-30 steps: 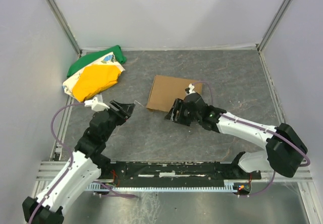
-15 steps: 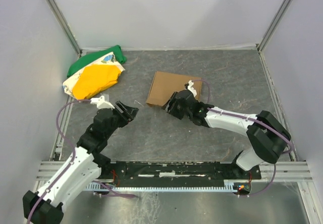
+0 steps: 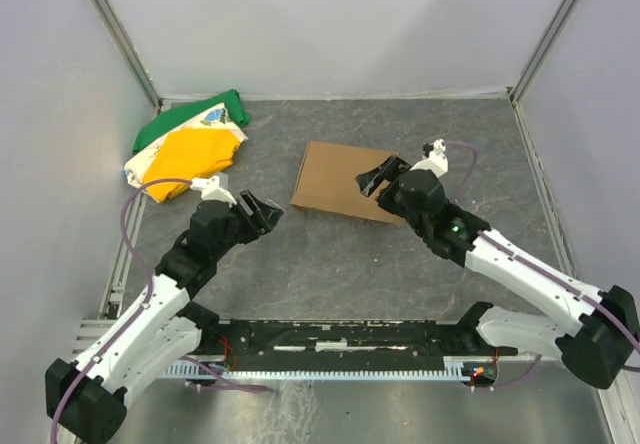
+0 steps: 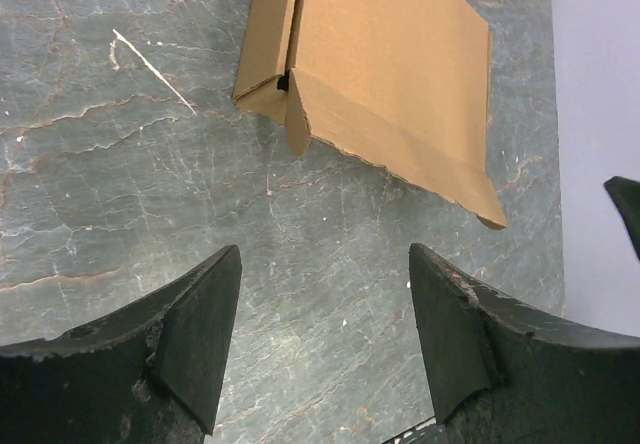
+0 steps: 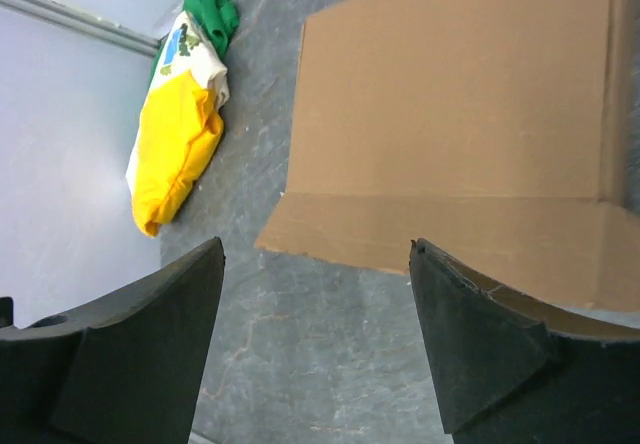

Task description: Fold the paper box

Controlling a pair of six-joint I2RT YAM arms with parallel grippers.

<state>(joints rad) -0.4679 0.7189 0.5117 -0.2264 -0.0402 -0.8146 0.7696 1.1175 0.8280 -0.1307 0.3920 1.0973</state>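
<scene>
The paper box (image 3: 333, 177) is a flat brown cardboard shape lying on the grey table, mid-scene. In the left wrist view the paper box (image 4: 390, 74) shows a raised side wall at its left end and a flap along its near edge. My left gripper (image 3: 266, 209) hovers left of it, open and empty; the left gripper (image 4: 325, 254) frames only bare table. My right gripper (image 3: 372, 178) hangs over the box's right end, open, holding nothing. Seen from the right wrist, the right gripper (image 5: 316, 244) is above the table just off the box (image 5: 460, 114) edge.
A green, yellow and white cloth bundle (image 3: 187, 147) lies at the back left near the wall, also seen as the cloth bundle (image 5: 180, 129) from the right wrist. Grey walls with metal rails (image 3: 118, 34) enclose the table on three sides.
My right arm has lifted off the box's near edge and swung back to the right, its jaws opening wider. The left arm has crept forward toward the box.
</scene>
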